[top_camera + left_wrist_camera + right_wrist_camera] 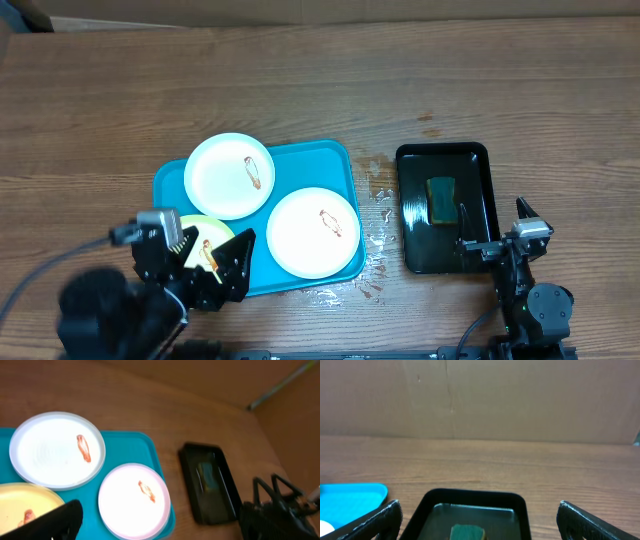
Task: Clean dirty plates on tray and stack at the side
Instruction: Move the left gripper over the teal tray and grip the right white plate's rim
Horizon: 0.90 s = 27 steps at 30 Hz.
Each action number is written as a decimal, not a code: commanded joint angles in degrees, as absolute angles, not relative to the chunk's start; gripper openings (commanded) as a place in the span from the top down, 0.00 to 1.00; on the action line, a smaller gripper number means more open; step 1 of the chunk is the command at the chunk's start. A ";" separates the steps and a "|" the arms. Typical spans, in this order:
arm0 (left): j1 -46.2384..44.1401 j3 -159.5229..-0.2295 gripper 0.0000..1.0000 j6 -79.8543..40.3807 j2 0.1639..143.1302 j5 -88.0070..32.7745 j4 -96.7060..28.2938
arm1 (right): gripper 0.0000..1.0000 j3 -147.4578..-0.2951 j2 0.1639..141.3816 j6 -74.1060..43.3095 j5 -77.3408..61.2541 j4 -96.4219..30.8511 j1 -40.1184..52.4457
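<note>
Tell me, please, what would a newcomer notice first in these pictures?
The bright blue tray just left of centre stands out, carrying two white plates and a pale yellow plate, each with a brown smear. To its right, a black tray holds a green sponge.

Open tabletop (pixel 300 80) behind blue tray (pixel 315 165), black tray (pixel 412 215) and wet patch (pixel 378 225) at right

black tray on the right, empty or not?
Not empty. The black tray holds a green sponge lying flat near its middle; the right wrist view shows it too.
</note>
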<state>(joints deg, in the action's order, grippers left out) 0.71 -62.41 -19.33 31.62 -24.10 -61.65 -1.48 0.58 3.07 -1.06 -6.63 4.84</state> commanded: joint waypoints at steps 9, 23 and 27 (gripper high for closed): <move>0.34 -81.84 0.19 -8.47 69.17 -29.98 -84.79 | 0.00 -1.17 0.23 3.42 -0.75 -6.31 4.43; -5.21 -77.43 0.29 -22.61 75.85 -6.94 -83.29 | 0.00 -1.17 0.23 3.42 -0.75 -6.31 4.43; -11.57 -71.22 0.33 -24.23 75.64 -6.66 -77.89 | 0.00 -1.17 0.23 3.42 -0.75 -6.31 4.43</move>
